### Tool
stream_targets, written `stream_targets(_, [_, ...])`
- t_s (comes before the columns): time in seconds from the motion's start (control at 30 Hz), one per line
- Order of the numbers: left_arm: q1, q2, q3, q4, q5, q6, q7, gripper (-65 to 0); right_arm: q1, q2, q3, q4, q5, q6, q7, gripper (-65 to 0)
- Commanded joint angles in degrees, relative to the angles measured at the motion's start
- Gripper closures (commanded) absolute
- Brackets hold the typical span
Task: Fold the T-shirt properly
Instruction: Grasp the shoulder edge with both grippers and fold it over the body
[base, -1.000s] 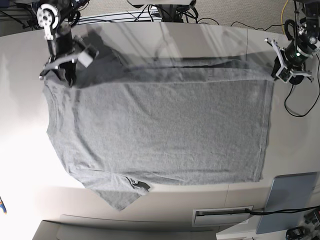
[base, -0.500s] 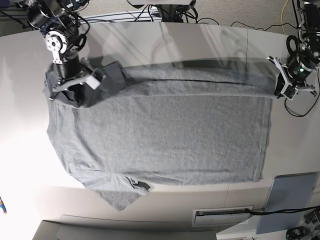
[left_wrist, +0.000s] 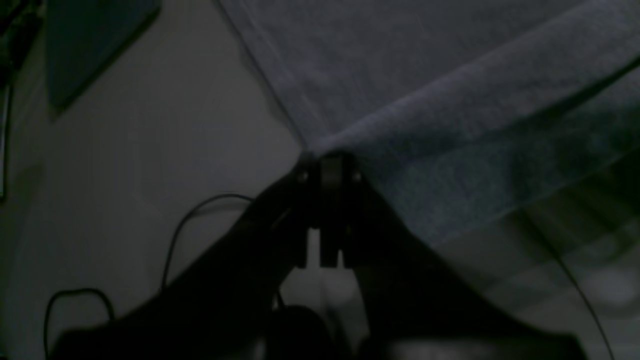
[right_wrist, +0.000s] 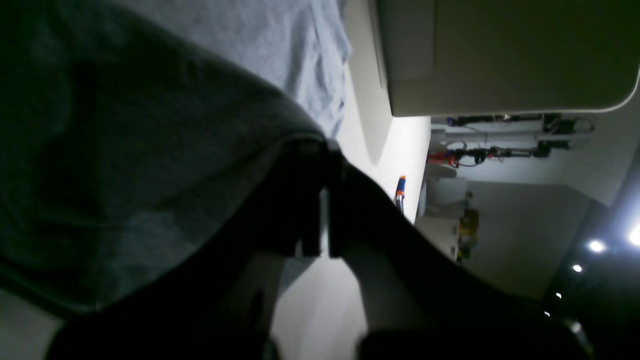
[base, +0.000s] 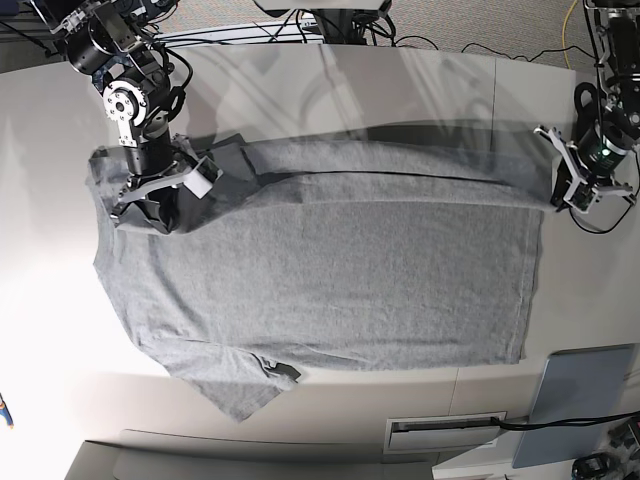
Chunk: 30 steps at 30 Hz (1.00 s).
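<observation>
In the left wrist view, no word or brand can be read. The left gripper (left_wrist: 327, 160) has its fingertips together, clamped on the edge of the grey T-shirt (left_wrist: 415, 90). From that pinch the cloth runs up and to the right, with a raised fold and a darker layer below it. A thin black cable (left_wrist: 172, 240) loops over the pale table (left_wrist: 150, 150) beside the shirt, and part of a blue-grey panel (left_wrist: 95, 45) shows at the upper left.

In the right wrist view, nothing can be read either. The right gripper (right_wrist: 320, 145) is closed on the shirt, its tips at a bunched edge where the cloth draws into creases. The near part of the shirt is in shadow; a lighter part lies beyond the tips.

In the base view, the T-shirt (base: 330, 270) lies spread across the middle of the table, its far edge lifted and turned over toward the near side. The right gripper holds that turned edge at the view's left, the left gripper at its right. A small patch of black print (base: 281, 369) shows near the bottom edge, too little to read. A white tray (base: 445, 432) with a black cable over it sits below the shirt.
</observation>
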<state>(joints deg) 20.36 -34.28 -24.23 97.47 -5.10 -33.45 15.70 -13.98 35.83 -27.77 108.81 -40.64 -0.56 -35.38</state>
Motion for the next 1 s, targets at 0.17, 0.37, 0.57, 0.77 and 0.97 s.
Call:
stream_targets(0.17, [-0.5, -1.1, -0.7, 0.3, -0.5, 0.7, -1.1, 0.0, 0.7, 0.7, 0.5, 0.8, -2.7, -3.6, -0.8, 0.0])
stream_targets(0.37, [-1.4, -1.0, -0.7, -2.8, -0.6, 0.7, -2.1, 0.0, 0.7, 0.7, 0.5, 0.8, -2.8, -4.6, -1.5, 0.0])
stream_targets(0.57, [-4.8, -0.9, -0.6, -6.7, -1.7, 0.4, -2.2, 0.0, 0.7, 0.7, 0.5, 0.8, -3.1, -6.6, -2.4, 0.0])
stream_targets(0.77, [-7.2, -0.9, -0.3, -8.8, -1.8, -3.3, -2.2, 0.0, 0.7, 0.7, 0.5, 0.8, -3.1, -6.6, -2.4, 0.0])
stream_targets(0.97, [-7.2, -1.0, 2.4, -8.8, -1.8, -3.2, -2.2, 0.0, 0.9, 0.7, 0.5, 0.8, -3.0, -6.6, -2.3, 0.0])
